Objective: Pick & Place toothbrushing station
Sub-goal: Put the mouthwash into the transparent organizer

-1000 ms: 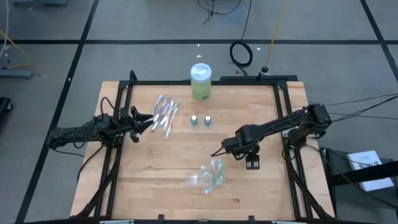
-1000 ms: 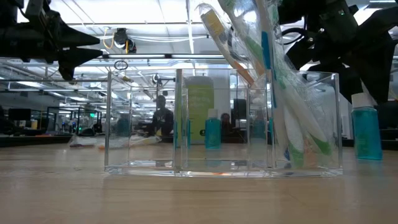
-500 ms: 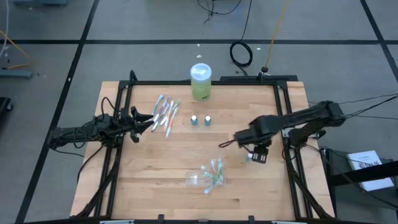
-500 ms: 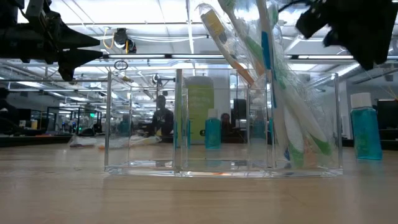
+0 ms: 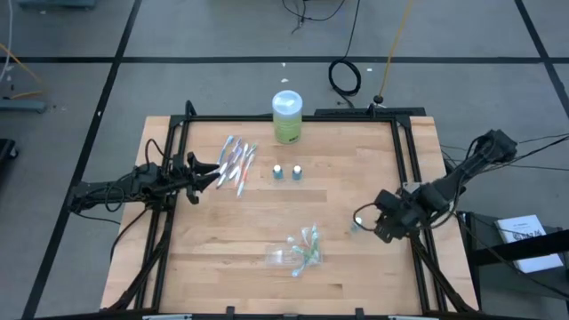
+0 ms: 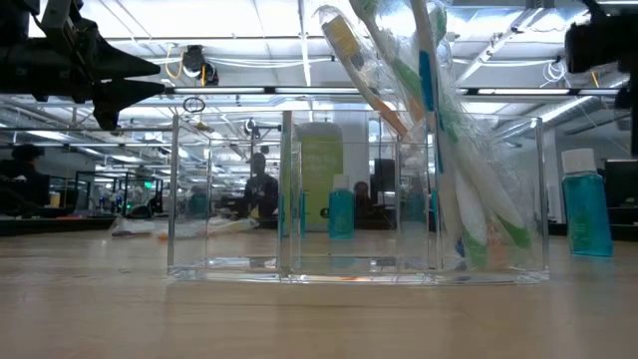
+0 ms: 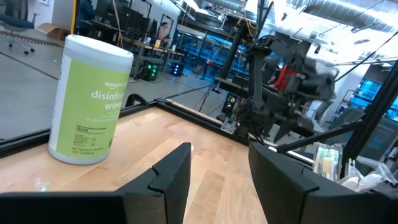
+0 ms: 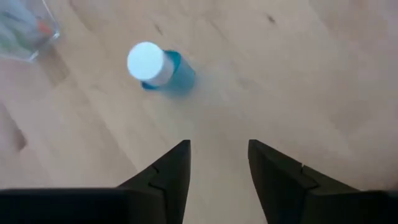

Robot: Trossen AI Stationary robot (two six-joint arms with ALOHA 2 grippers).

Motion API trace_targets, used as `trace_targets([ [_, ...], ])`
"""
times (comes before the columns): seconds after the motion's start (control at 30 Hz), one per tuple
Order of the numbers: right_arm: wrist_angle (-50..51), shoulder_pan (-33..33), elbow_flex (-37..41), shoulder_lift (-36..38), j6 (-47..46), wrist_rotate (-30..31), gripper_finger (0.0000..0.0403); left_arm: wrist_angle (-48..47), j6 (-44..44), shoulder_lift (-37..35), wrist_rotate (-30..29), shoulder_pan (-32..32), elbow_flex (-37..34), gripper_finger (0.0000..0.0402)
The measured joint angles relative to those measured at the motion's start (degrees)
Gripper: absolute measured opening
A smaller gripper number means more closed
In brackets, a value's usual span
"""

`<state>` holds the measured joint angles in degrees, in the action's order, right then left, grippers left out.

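A clear plastic holder [image 6: 359,199] stands on the table near its front edge, with several toothbrushes [image 6: 439,120] leaning in its right compartment. More toothbrushes [image 5: 236,164] lie loose at the left. Two small blue tubes with white caps [image 5: 287,172] stand mid-table. A third tube [image 8: 155,65] stands upright right of the holder. My right gripper [image 8: 217,152] hangs open above the table beside that tube, pointing down and touching nothing. My left gripper [image 7: 217,155] is open and level next to the loose toothbrushes.
A green wipes canister [image 5: 286,116] stands at the table's far edge. A black frame [image 5: 404,151] runs along the table's sides. Bare wood lies between the holder and the two mid-table tubes.
My right gripper has drawn back from above the third tube toward the table's right edge, turning as it went. The tube has stayed upright where it was. In the low view the gripper has moved off to the upper right corner.
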<state>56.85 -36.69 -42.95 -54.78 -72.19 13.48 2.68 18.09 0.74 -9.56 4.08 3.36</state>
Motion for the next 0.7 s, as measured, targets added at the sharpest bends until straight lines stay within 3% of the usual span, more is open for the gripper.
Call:
trace_targets([
  [0.17,-17.97,-5.61,10.42,-0.83,-1.08,6.69,0.0137,0.01,0.02,0.01,0.00,0.00,0.02,0.0166],
  [0.5,-22.21,-17.34,17.37,-7.55,-20.67,8.65,0.0130,-0.09,0.07,0.00,0.00,0.00,0.00,0.0166],
  [0.7,-34.61,-22.14,22.74,-14.05,-26.66,11.03,0.0130,-0.42,0.07,0.00,0.01,0.01,0.01,0.0166],
])
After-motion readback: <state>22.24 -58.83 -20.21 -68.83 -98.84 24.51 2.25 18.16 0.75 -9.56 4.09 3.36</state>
